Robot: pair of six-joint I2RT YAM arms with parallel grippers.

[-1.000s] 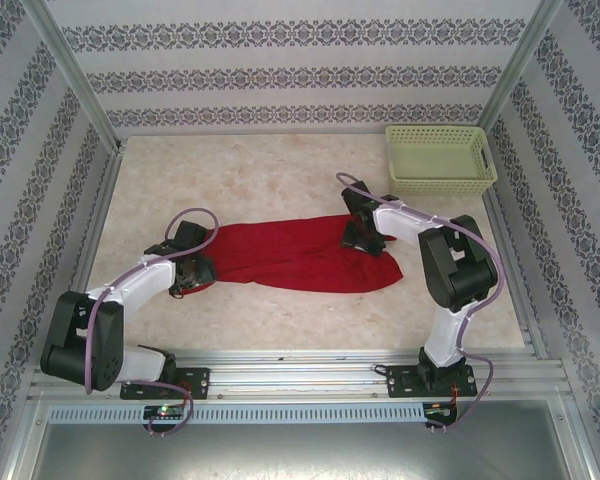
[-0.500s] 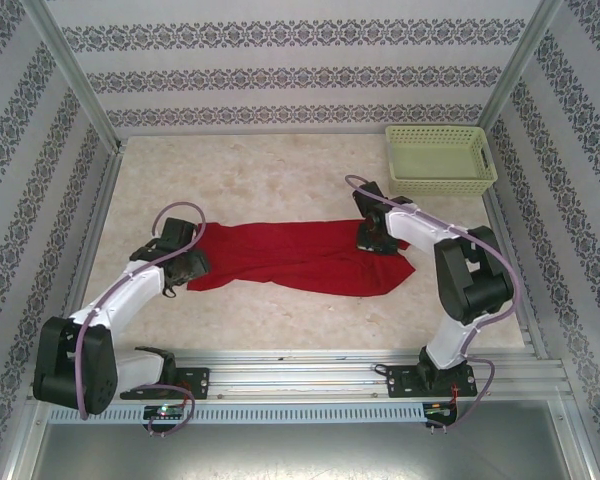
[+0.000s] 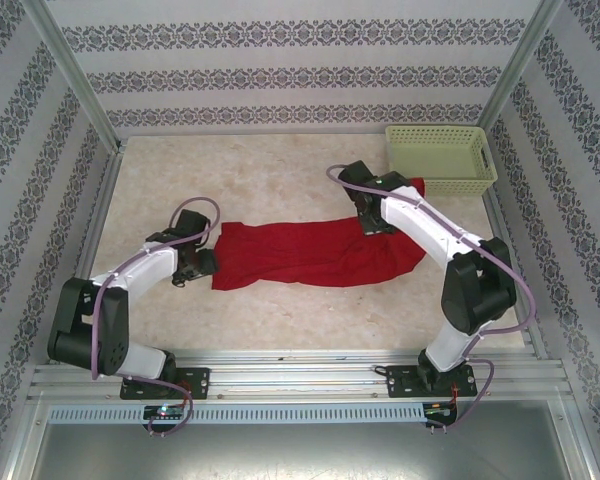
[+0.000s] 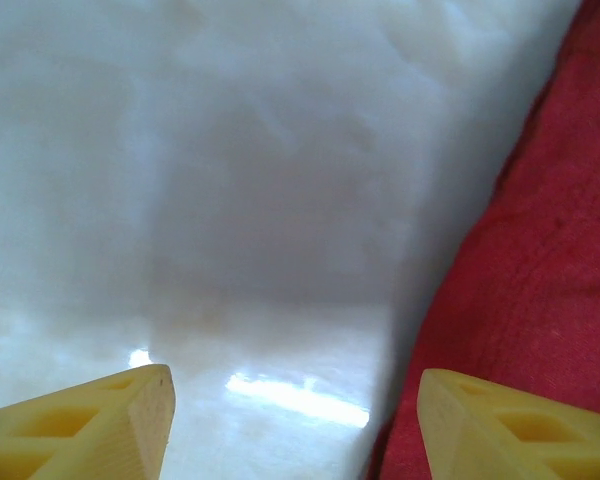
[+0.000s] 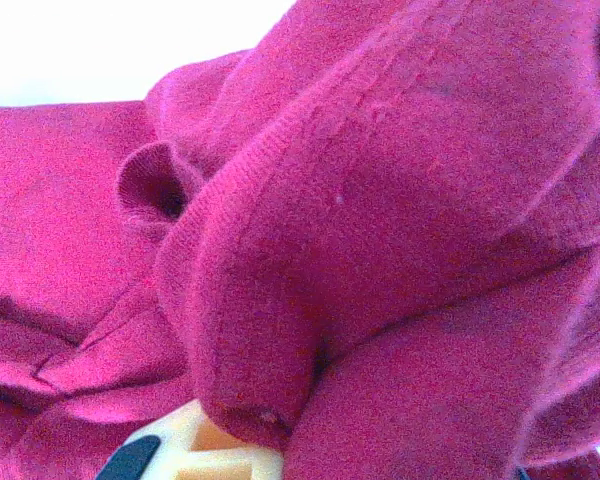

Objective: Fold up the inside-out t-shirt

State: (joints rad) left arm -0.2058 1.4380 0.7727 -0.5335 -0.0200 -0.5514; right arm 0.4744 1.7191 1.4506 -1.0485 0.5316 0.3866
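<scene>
The red inside-out t-shirt point(image 3: 300, 255) lies stretched in a long band across the middle of the table. My right gripper point(image 3: 377, 221) is shut on a bunch of its right end, and a flap of red cloth point(image 3: 413, 186) is lifted behind the arm near the basket. In the right wrist view bunched cloth point(image 5: 380, 200) covers the jaws, with one pale finger point(image 5: 195, 455) showing beneath. My left gripper point(image 3: 198, 264) stands open at the shirt's left end. Between its yellow fingertips point(image 4: 100, 420) is bare table, and the shirt's edge point(image 4: 540, 250) lies by the right one.
A pale green lattice basket point(image 3: 440, 160) stands at the back right corner, just behind the right wrist. Patterned walls and metal posts point(image 3: 75, 80) enclose the marble tabletop point(image 3: 260, 185). The arm bases sit on a rail point(image 3: 300, 375) along the near edge.
My right gripper has shut on the shirt's right end and carried it back toward the basket. The shirt slid right. My left gripper came off the shirt's left end.
</scene>
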